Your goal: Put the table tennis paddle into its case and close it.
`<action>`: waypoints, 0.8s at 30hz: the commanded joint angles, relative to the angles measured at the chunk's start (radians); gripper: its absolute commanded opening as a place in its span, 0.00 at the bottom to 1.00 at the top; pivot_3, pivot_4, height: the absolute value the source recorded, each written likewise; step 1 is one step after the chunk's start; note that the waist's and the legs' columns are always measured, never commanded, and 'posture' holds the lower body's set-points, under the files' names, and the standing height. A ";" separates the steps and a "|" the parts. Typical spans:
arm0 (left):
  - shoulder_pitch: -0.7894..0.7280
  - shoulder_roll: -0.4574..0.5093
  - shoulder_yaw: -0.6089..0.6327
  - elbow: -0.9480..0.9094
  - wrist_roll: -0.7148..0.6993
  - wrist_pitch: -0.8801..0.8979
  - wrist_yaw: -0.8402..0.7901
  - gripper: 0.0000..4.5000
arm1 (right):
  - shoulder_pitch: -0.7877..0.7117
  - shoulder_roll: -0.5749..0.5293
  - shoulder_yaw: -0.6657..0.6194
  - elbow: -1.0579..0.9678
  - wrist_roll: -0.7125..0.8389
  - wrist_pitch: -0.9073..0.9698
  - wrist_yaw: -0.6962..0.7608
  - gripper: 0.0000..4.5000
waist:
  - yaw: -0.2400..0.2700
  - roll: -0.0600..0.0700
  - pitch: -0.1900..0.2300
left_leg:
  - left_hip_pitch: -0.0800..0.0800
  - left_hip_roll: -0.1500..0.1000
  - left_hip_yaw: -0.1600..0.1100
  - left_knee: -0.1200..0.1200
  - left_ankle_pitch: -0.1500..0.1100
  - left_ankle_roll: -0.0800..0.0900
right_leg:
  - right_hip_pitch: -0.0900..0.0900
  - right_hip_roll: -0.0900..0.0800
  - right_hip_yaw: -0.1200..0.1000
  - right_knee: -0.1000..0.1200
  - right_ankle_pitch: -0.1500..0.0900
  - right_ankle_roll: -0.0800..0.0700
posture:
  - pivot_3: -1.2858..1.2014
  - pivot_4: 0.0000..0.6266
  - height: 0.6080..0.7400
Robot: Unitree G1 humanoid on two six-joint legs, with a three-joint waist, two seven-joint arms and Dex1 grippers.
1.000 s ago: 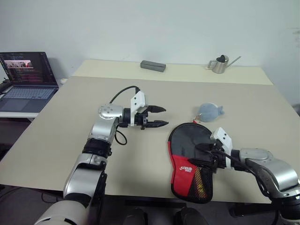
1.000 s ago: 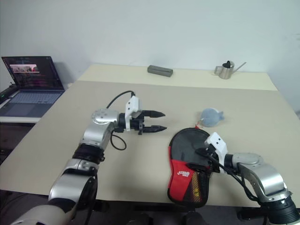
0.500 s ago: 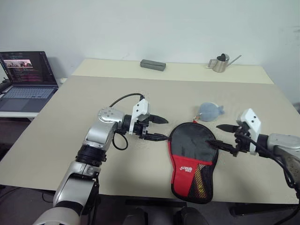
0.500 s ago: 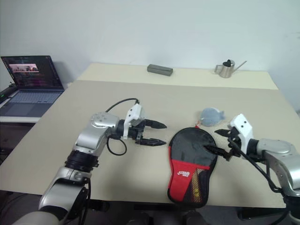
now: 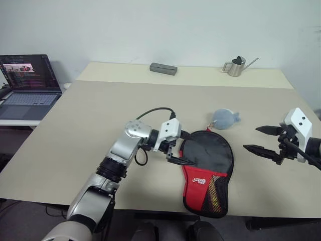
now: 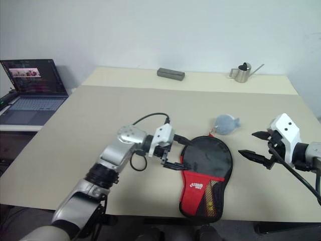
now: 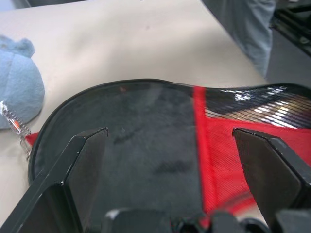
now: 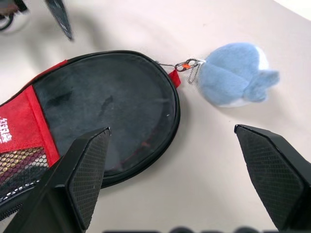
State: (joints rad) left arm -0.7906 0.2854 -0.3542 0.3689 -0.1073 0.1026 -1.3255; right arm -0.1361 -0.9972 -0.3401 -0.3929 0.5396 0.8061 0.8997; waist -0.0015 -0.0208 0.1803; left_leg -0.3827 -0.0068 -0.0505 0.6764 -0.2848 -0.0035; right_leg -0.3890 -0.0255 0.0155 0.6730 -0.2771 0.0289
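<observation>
Risk: left claw (image 5: pixel 179 153), spread wide and empty at the near-left rim of the paddle case (image 5: pixel 206 170) lying flat on the worktop (image 5: pixel 90 115), may shove the case sideways instead of gripping the zipper edge; right claw (image 5: pixel 265 143) released, well clear.

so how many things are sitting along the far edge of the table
2. A small grey box lies near the middle of the far edge, and a metal watering can stands farther right. Nothing there looks hidden.
</observation>
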 commanded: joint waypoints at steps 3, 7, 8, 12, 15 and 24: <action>-0.071 -0.083 -0.039 0.122 0.072 -0.061 0.082 0.99 | 0.004 0.021 -0.003 -0.059 0.013 -0.011 -0.025 1.00 | 0.000 0.000 0.000 | 0.000 0.000 0.001 0.000 0.000 0.000 | 0.000 0.000 0.000 0.000 0.000 0.000 | 0.52 0.24 1.00; -0.097 -0.147 -0.046 0.195 0.091 -0.053 0.113 0.99 | 0.000 0.027 -0.004 -0.061 0.012 -0.013 -0.038 1.00 | 0.000 -0.001 0.001 | 0.000 0.000 0.000 0.000 0.000 0.000 | 0.000 0.000 0.000 0.000 0.000 0.000 | 0.52 0.24 1.00; -0.095 -0.154 -0.056 0.210 0.103 -0.055 0.110 0.99 | -0.004 0.028 -0.004 -0.060 0.011 -0.013 -0.043 1.00 | 0.000 0.000 0.001 | -0.001 0.000 0.000 0.000 0.000 0.000 | 0.000 0.000 0.000 -0.001 0.000 0.000 | 0.52 0.24 1.00; -0.067 -0.176 -0.097 0.283 0.154 -0.078 0.126 0.99 | -0.040 0.030 0.003 -0.041 0.006 -0.017 -0.061 1.00 | -0.001 0.000 0.001 | 0.000 0.000 0.000 0.000 0.000 0.000 | 0.000 0.000 0.000 0.000 0.000 0.000 | 0.52 0.24 1.00; -0.040 -0.176 -0.114 0.323 0.179 -0.103 0.133 0.99 | -0.086 0.029 0.029 -0.016 -0.009 -0.031 -0.066 1.00 | 0.000 0.000 0.001 | 0.000 0.000 0.000 0.000 0.000 0.000 | 0.000 0.000 0.000 0.000 0.000 0.000 | 0.52 0.24 1.00; 0.005 -0.158 -0.096 0.393 0.199 -0.132 0.191 0.99 | -0.388 0.097 0.222 0.252 -0.109 -0.099 -0.085 1.00 | -0.002 0.000 -0.001 | 0.003 0.000 0.001 0.000 0.000 0.000 | 0.002 0.000 0.000 0.000 0.000 0.000 | 0.52 0.24 1.00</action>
State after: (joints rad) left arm -0.8290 0.1086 -0.4191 0.7027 0.0352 -0.0433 -1.1592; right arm -0.4893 -0.9058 -0.1357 -0.1796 0.4540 0.7411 0.8108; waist -0.0031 -0.0204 0.1796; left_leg -0.3791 -0.0068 -0.0495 0.6766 -0.2847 -0.0033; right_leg -0.3864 -0.0257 0.0156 0.6730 -0.2768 0.0293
